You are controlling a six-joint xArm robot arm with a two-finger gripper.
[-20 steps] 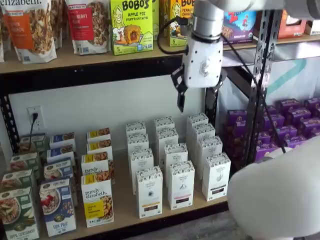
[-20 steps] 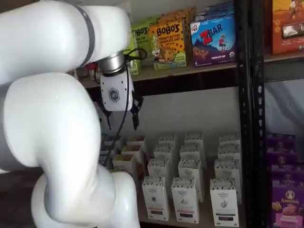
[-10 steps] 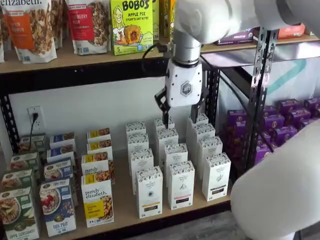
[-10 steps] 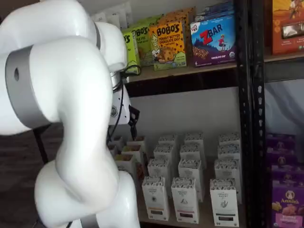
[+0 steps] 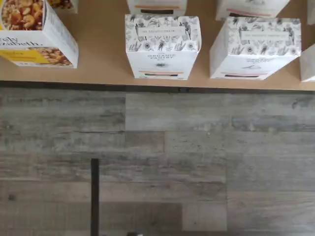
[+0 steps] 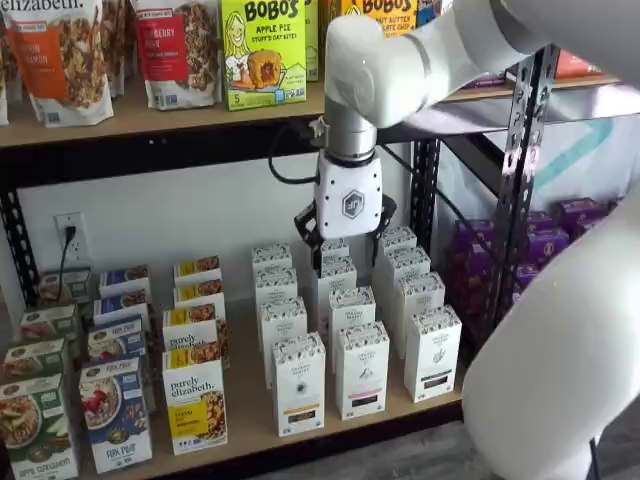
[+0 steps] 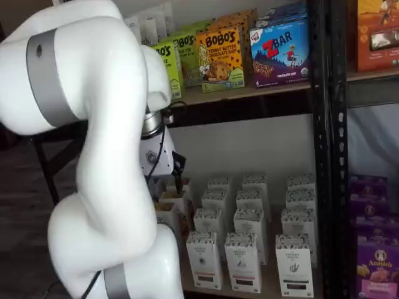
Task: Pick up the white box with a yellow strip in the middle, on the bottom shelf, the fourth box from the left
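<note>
The white Purely Elizabeth box with a yellow strip (image 6: 196, 405) stands upright in the front row of the bottom shelf, left of the white patterned boxes. In the wrist view it (image 5: 37, 34) sits at the shelf's front edge, partly cut off. My gripper (image 6: 346, 250) hangs open and empty over the back rows of white patterned boxes, above and to the right of that box. In a shelf view the big white arm hides most of it and only one black finger (image 7: 179, 165) shows.
Several white patterned Organic Pantry boxes (image 6: 298, 385) fill the shelf's middle and right, some of them in the wrist view (image 5: 161, 46). A blue Flax Plus box (image 6: 115, 415) stands left of the Purely Elizabeth box. A black upright (image 6: 520, 150) and purple boxes (image 6: 570, 215) are at right. Wood floor (image 5: 157, 162) lies before the shelf.
The gripper has moved left and come down, from beside the upper shelf's edge to just above the back white boxes. The boxes have not moved.
</note>
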